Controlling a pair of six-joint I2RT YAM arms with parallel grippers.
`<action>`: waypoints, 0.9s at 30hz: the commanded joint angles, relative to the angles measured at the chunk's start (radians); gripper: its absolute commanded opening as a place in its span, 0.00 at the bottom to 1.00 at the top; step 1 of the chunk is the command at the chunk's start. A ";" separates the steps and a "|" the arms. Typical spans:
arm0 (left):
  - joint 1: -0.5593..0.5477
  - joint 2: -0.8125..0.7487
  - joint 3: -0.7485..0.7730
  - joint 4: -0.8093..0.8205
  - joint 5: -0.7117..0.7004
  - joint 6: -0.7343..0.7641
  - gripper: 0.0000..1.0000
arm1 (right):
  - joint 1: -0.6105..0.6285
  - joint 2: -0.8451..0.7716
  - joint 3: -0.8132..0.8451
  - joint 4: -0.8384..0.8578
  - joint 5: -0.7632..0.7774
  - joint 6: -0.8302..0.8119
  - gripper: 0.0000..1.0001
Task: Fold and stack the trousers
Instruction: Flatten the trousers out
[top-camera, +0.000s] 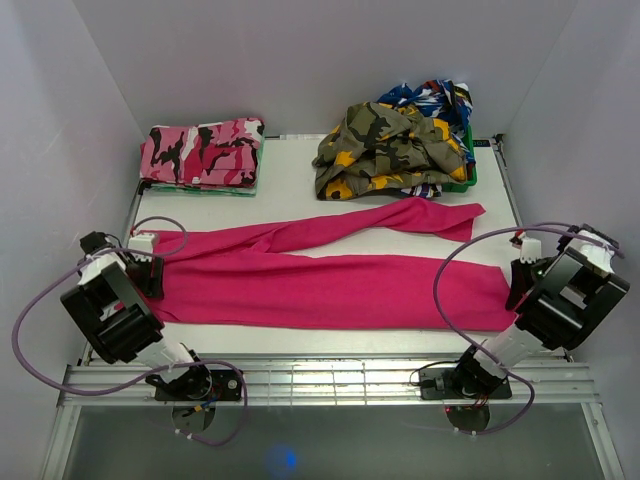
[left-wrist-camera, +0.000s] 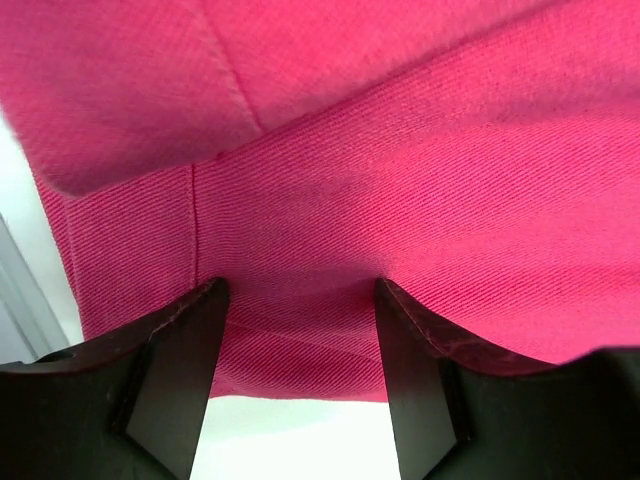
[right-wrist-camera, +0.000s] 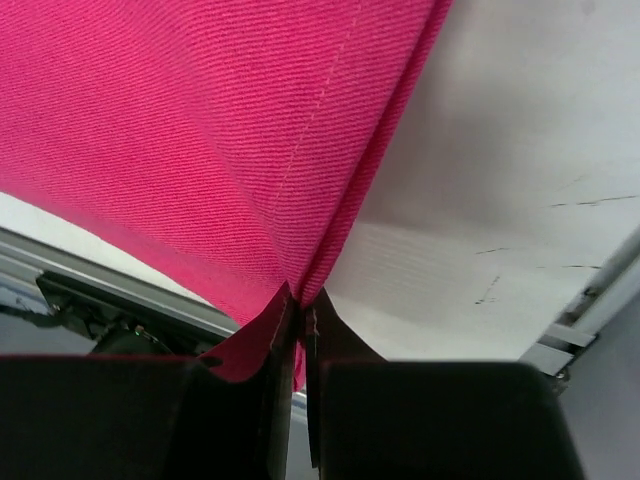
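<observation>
Plain white walls (top-camera: 300, 50) boxed in a white tabletop (top-camera: 290, 190), with a metal rail (top-camera: 330, 385) along the frame's bottom.

Black boxy arms (top-camera: 110, 312), white wrist blocks (top-camera: 141, 242), lilac cables (top-camera: 436, 285), dark tool fingers (left-wrist-camera: 170, 385).

Pink camouflage pair (top-camera: 203, 152) lies folded back left; olive garment (top-camera: 385, 150) apparently fills green basket (top-camera: 468, 177).
</observation>
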 joint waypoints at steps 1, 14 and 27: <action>0.043 -0.033 -0.131 -0.019 -0.156 0.095 0.71 | -0.046 0.039 -0.022 0.034 0.125 -0.126 0.08; 0.062 -0.172 -0.097 -0.178 -0.135 0.158 0.79 | -0.066 0.023 -0.087 0.067 0.165 -0.235 0.59; -0.140 -0.113 0.371 -0.448 0.407 0.036 0.88 | 0.217 0.195 0.505 0.006 -0.260 -0.030 0.72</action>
